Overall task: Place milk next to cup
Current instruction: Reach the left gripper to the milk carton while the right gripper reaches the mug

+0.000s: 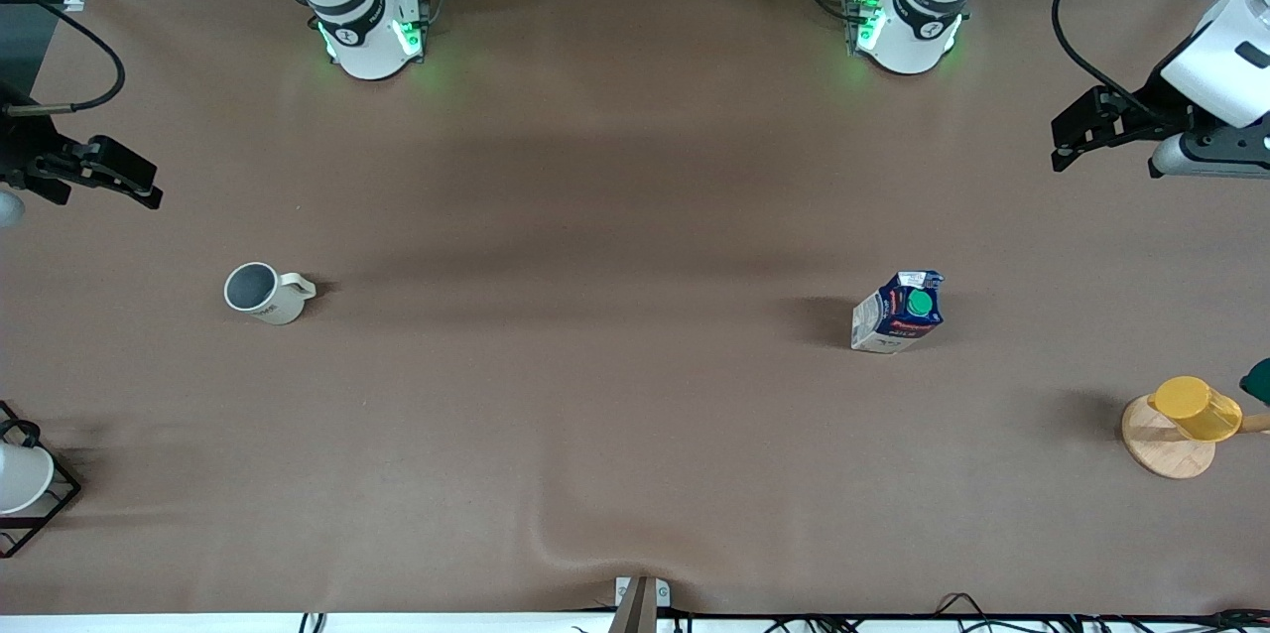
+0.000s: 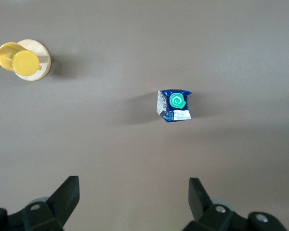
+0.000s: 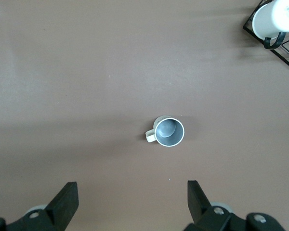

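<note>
The milk [image 1: 898,311], a white and dark blue carton with a red band and green cap, stands upright toward the left arm's end of the table; it also shows in the left wrist view [image 2: 175,106]. The cup [image 1: 260,292], cream-white with a grey inside and a side handle, stands toward the right arm's end and shows in the right wrist view [image 3: 167,131]. My left gripper [image 1: 1062,155] hangs open and empty in the air, off to the side of the milk [image 2: 134,192]. My right gripper [image 1: 147,189] hangs open and empty, off to the side of the cup [image 3: 133,192].
A yellow cup [image 1: 1196,407] hangs on a round-based wooden mug stand at the left arm's end, next to a dark green thing [image 1: 1258,380] at the edge. A white cup [image 1: 20,479] in a black wire frame [image 1: 62,502] stands at the right arm's end.
</note>
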Available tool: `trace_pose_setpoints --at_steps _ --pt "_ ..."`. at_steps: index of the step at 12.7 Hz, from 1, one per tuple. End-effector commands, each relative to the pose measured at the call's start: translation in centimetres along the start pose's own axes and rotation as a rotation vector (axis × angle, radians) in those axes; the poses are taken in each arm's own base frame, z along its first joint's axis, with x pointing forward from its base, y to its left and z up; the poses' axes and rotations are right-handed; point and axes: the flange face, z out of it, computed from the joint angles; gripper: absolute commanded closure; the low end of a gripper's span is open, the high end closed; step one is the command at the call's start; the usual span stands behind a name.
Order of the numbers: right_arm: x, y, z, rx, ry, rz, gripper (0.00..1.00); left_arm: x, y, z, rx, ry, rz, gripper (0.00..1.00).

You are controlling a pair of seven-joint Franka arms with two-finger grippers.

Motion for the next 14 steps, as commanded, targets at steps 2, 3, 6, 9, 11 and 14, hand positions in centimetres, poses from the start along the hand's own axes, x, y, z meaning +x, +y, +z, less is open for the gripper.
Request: trace_pose_setpoints --at_steps 2,3,6,9,11,14 --pt "0.3 0.0 -0.6 -0.016 -0.001 0.012 0.00 -0.1 0.1 -0.5 -0.013 0.015 -0.012 0.00" --pt "0.4 0.1 -0.6 -0.016 -0.001 0.010 0.00 -0.1 0.0 -0.5 -0.013 0.013 -0.017 0.00" --pt "1.2 2.2 1.4 0.036 -0.032 0.052 0.00 0.3 0.0 0.4 -0.012 -0.001 -0.018 0.00" --pt "2.7 5.6 7.2 0.054 -0.087 -0.023 0.00 3.2 1.3 6.2 -0.008 -0.097 0.001 0.00" --pt "2.8 7.4 12.7 0.057 -0.084 -0.004 0.00 6.3 2.3 9.9 -0.011 -0.091 0.018 0.00" --pt "3.0 9.6 20.6 0.065 -0.131 0.036 0.00 9.0 6.1 17.3 -0.015 -0.148 0.074 0.00"
